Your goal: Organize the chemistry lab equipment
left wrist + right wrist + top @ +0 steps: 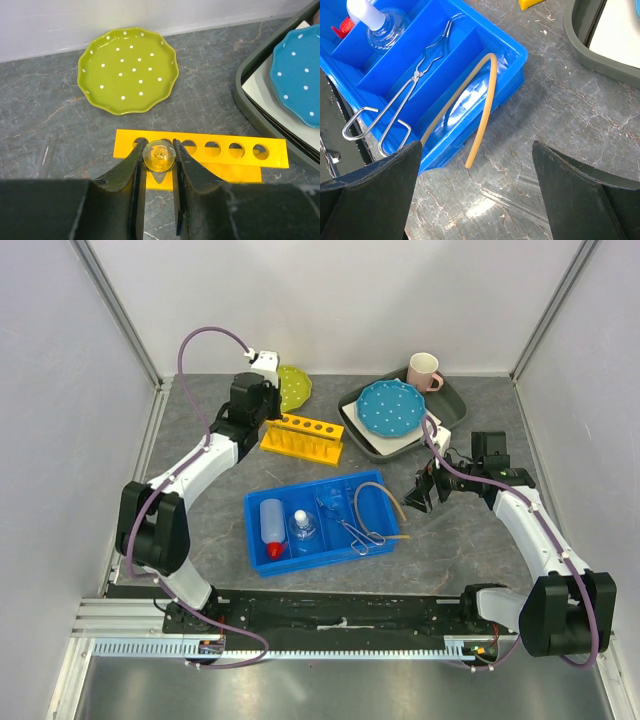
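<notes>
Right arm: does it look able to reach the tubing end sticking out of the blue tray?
Probably yes. The right gripper hangs open just above the tan tubing, whose loose end sticks out past the blue tray wall. Nothing lies between the fingers and that end.

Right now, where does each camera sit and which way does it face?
Top: above, behind, looking down on left arm, right arm, blue tray, yellow rack.
Left wrist: down past fingers gripping a glass tube, onto rack, green plate.
Right wrist: down between open fingers onto tray, tongs, hose.
Shared: rack, top and left; tray, top and right.
</notes>
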Action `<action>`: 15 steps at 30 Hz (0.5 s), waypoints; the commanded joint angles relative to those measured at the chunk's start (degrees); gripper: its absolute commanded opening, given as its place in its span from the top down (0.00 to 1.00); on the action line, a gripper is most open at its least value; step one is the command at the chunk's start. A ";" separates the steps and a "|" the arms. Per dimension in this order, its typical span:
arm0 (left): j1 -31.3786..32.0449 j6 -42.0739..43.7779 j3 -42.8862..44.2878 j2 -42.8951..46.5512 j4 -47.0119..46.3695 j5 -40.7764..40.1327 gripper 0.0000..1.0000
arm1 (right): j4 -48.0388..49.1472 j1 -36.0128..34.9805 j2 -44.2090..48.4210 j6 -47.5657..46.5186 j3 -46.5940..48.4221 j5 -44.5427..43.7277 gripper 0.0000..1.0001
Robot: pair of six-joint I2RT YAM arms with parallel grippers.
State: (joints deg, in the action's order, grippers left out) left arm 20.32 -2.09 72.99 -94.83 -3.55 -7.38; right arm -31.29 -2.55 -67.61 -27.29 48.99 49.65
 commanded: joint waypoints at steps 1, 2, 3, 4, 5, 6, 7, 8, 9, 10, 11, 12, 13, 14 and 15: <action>-0.36 1.65 -0.57 -0.45 -3.65 -0.10 0.87 | 1.32 0.35 -0.41 -1.45 0.14 2.56 0.02; -0.54 1.65 -0.66 -0.62 -3.74 0.08 0.87 | 1.32 0.52 -0.33 -1.45 0.14 2.56 0.02; -0.54 1.65 -0.74 -0.62 -3.83 0.43 0.87 | 1.32 0.52 -0.41 -1.45 0.14 2.56 0.02; -0.63 1.56 -0.75 -0.88 -3.83 0.52 0.87 | 1.32 0.61 -0.33 -1.45 0.14 2.73 0.02; -0.54 1.56 -0.66 -1.23 -3.83 0.52 0.86 | 1.32 0.61 -0.33 -1.45 0.14 2.73 0.02; -0.63 1.56 -0.83 -1.50 -3.83 0.78 0.86 | 1.32 0.70 -0.50 -1.45 0.14 2.73 0.02; -0.63 1.56 -0.83 -1.68 -3.83 0.96 0.86 | 1.23 0.70 -0.50 -1.54 0.05 2.82 0.02; -0.63 1.47 -0.92 -2.20 -3.92 1.22 0.86 | 1.32 0.79 -0.41 -1.54 0.05 2.82 0.02; -0.72 1.39 -1.01 -2.47 -3.92 1.92 0.86 | 1.23 0.88 -0.50 -1.54 0.14 2.82 0.02; -0.80 1.30 -1.01 -2.73 -3.92 2.10 0.85 | 1.23 0.96 -0.50 -1.45 0.14 2.82 0.02; -0.80 1.12 -1.10 -2.99 -3.92 2.19 0.85 | 1.23 0.96 -0.50 -1.45 0.14 3.00 0.02; -0.80 1.12 -1.18 -3.08 -4.01 2.28 0.84 | 1.23 1.05 -0.59 -1.45 0.14 3.00 0.02; -0.72 1.03 -1.27 -3.26 -4.01 2.19 0.84 | 1.14 1.05 -0.76 -1.45 0.14 3.17 0.02; -0.72 1.03 -1.36 -3.52 -4.09 2.28 0.83 | 1.14 1.14 -0.85 -1.54 0.23 3.35 0.02; -0.72 1.03 -1.53 -3.44 -4.01 2.54 0.82 | 1.05 1.14 -0.85 -1.54 0.23 3.35 0.02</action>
State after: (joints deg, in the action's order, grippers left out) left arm 19.94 -2.09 71.96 -97.84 -4.32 -5.85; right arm -31.29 -1.76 -68.05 -27.29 48.99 50.65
